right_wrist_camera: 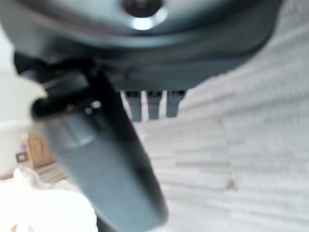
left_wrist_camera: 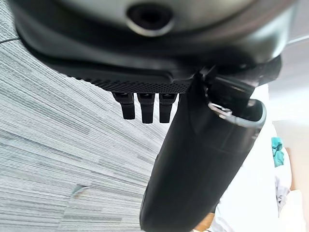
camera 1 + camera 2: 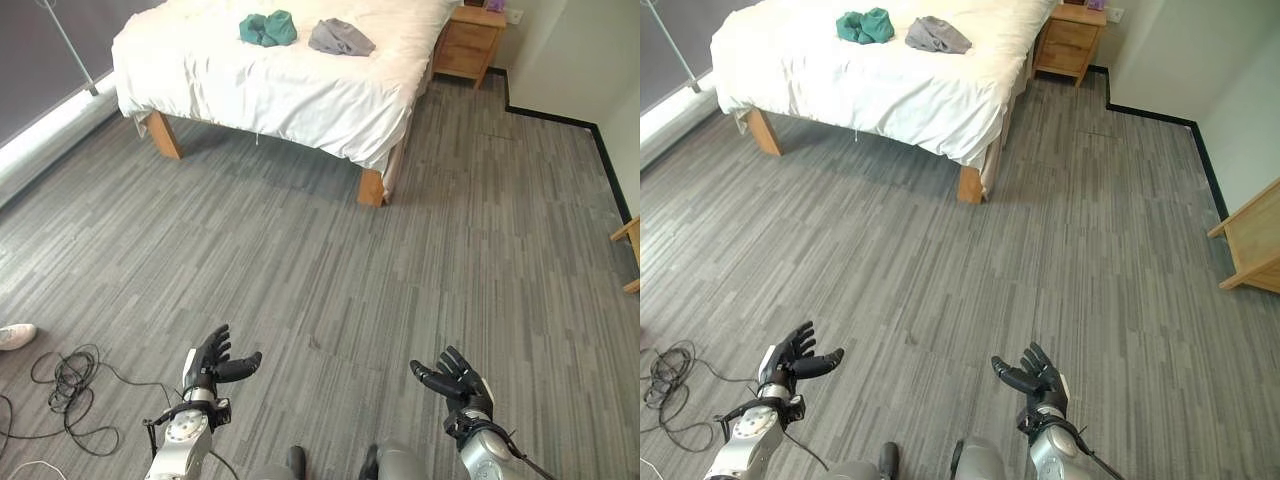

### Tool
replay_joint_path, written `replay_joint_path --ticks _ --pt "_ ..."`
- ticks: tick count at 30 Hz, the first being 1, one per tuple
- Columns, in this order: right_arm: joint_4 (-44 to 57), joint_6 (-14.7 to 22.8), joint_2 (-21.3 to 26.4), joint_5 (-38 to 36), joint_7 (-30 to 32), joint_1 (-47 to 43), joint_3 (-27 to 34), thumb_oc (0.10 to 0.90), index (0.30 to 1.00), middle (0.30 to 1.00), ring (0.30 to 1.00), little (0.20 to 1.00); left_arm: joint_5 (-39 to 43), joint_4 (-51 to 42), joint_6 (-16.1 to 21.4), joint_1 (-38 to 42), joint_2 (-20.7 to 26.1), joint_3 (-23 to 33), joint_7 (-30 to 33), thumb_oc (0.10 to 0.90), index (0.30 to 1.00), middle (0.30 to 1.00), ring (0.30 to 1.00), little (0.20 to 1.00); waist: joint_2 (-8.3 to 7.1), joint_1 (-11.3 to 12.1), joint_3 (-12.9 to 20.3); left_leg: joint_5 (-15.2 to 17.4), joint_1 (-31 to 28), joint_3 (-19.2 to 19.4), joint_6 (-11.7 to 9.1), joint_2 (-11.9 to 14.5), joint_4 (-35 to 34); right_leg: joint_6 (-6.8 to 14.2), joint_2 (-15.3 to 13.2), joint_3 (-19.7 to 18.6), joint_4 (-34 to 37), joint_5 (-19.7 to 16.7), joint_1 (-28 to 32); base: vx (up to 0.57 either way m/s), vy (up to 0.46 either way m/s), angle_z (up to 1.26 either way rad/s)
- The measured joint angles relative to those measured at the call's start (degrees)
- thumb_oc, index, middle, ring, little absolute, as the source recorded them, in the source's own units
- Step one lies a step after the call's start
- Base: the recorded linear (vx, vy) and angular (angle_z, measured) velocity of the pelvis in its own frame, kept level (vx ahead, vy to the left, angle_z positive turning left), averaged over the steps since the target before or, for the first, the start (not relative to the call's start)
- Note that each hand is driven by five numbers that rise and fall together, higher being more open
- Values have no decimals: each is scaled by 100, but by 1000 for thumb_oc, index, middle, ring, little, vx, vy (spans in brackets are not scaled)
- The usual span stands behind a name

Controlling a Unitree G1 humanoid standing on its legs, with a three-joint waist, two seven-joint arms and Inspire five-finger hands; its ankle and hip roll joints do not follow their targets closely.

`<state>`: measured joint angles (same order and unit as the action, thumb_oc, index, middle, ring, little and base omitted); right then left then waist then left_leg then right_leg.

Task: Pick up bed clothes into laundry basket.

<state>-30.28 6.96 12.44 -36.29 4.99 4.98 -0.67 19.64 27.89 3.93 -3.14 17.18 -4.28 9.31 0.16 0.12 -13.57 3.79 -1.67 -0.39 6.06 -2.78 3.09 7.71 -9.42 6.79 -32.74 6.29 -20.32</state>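
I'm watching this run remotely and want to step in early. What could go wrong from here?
The green clothes and grey garment lie far across the bed, while the left robot hand and right robot hand, both open, hover well short over the floor. The long walk and reach might end in a bump against the bed's wooden leg. The nightstand likely crowds that far corner. I see no basket, so dropping off may stall.
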Motion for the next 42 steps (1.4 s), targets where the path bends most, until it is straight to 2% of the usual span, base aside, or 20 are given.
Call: replay_joint_path --ticks 4,8,9,11,12,14,16,17,20,21,23,25,28,30,31,34,35,37,39,42 --pt "-9 -10 13 -5 -93 155 -6 800 900 900 900 900 11 57 3 150 20 2 -22 800 900 900 900 900 -3 -301 1 137 157 -359 -115 10 289 83 166 -241 2529 -218 88 507 -150 63" --pt "-51 -42 -57 -122 -187 422 11 800 900 900 900 900 2 11 16 2 -34 -7 -128 800 900 900 900 900 -203 -379 176 730 -249 -709 -385 198 384 -39 193 -42 2673 -596 125 584 -253 55" --pt "-90 -61 -54 -233 -206 464 18 800 900 900 900 900 2 -27 2 -98 -87 -85 -135 800 900 900 900 900 -109 -424 239 855 -471 -809 -512 437 317 -325 349 26 2244 -591 172 383 -193 71" --pt "-195 -50 -82 -431 -212 604 117 800 900 900 900 900 1 -16 -5 -163 -112 -280 -211 800 900 900 900 900 -71 -521 402 969 -445 -908 -822 622 1256 -439 530 237 1946 -793 427 367 -213 93" --pt "-429 -42 -5 -571 -172 489 214 800 900 900 900 900 37 -14 -3 -142 -245 -443 -245 800 900 900 900 900 -38 -439 561 759 400 -884 -1180 703 3342 -842 717 390 1848 -536 627 277 -321 35" --pt "-420 -13 148 -700 -114 281 262 800 900 900 900 900 73 -37 -21 -164 -384 -487 -247 800 900 900 900 900 56 -331 659 101 1075 -892 -1431 730 4953 -1069 961 412 1792 -369 835 511 -600 -14" --pt "-326 65 208 -812 -56 130 278 800 900 900 900 900 208 -138 -40 -99 -412 -535 -250 800 900 900 900 900 -37 -336 688 -758 1649 -777 -1251 653 5746 -1630 1047 418 1770 -106 960 460 -345 9" --pt "-407 77 257 -799 158 -152 376 800 900 900 900 900 259 -281 6 319 -383 -645 -342 800 900 900 900 900 -196 43 381 -607 2362 188 -517 1030 6542 -1503 1145 305 2092 -146 1383 276 -100 10" --pt "-391 123 211 -803 286 -741 164 800 900 900 900 900 295 -308 -43 322 -284 -619 -291 800 900 900 900 900 -470 116 228 -614 2771 1019 -509 819 4483 -845 1143 355 2714 -129 2414 621 1 -35" --pt "104 175 364 -740 258 -768 -6 800 900 900 900 900 287 -297 -2 257 -431 -539 -274 800 900 900 900 900 25 265 219 -673 2708 1073 -617 1083 2973 -562 1204 348 2057 775 2382 589 76 -107" --pt "536 289 585 -604 180 -794 -266 800 900 900 900 900 282 -251 43 198 -523 -455 -256 800 900 900 900 900 324 218 308 -852 2808 952 -841 1116 1929 -1351 1388 394 2231 686 2657 635 86 -60" --pt "270 242 474 -320 280 -764 -363 800 900 900 900 900 278 -144 42 178 -467 -469 -279 800 900 900 900 900 285 336 428 -775 2480 692 -703 589 395 -1267 1539 227 2725 688 3218 477 45 -33" --pt "200 152 414 -52 261 -446 -559 800 900 900 900 900 283 -142 42 62 -426 -418 -239 800 900 900 900 900 110 642 496 -837 2202 1193 -9 -197 220 -998 1690 -279 2900 845 3891 693 72 -68" --pt "443 12 345 178 165 -146 -628 800 900 900 900 900 291 -168 53 -11 -312 -414 -267 800 900 900 900 900 43 606 556 -1032 1922 1451 619 -136 265 -838 1876 -577 2889 927 4290 356 77 -44" --pt "481 -22 174 261 133 83 -780 800 900 900 900 900 291 -149 13 -62 -170 -387 -266 800 900 900 900 900 -344 507 670 -1366 1795 1491 743 -214 302 -670 1695 -612 2516 1238 4238 492 150 -26" --pt "505 -37 158 491 34 121 -757 800 900 900 900 900 513 -146 -45 143 -22 -647 -618 800 900 900 900 900 -526 483 720 -1198 1368 1342 723 -238 71 139 1162 -474 332 873 3278 478 230 -56" --pt "572 -38 94 381 14 154 -588 800 900 900 900 900 552 -121 -33 392 37 -858 -847 800 900 900 900 900 -535 381 632 -965 1056 1260 661 -295 67 218 1060 -368 -1029 -50 2735 323 232 23" --pt "613 -15 55 326 5 51 -396 800 900 900 900 900 652 -180 -10 669 27 -1142 -1080 800 900 900 900 900 -237 164 394 -829 417 930 496 -274 -207 15 895 -228 -2374 110 1857 433 121 32" --pt "719 -22 203 373 -119 29 -397 800 900 900 900 900 725 -361 -16 910 -8 -1334 -1205 800 900 900 900 900 110 -172 196 -705 69 421 374 -156 -259 -437 728 -255 -2250 577 986 402 -12 86" --pt "680 -42 257 367 -202 180 -374 800 900 900 900 900 779 -608 14 1012 -31 -1454 -1413 800 900 900 900 900 188 -267 162 -503 -93 38 312 -38 -231 -221 465 -703 -741 587 411 343 -95 98"
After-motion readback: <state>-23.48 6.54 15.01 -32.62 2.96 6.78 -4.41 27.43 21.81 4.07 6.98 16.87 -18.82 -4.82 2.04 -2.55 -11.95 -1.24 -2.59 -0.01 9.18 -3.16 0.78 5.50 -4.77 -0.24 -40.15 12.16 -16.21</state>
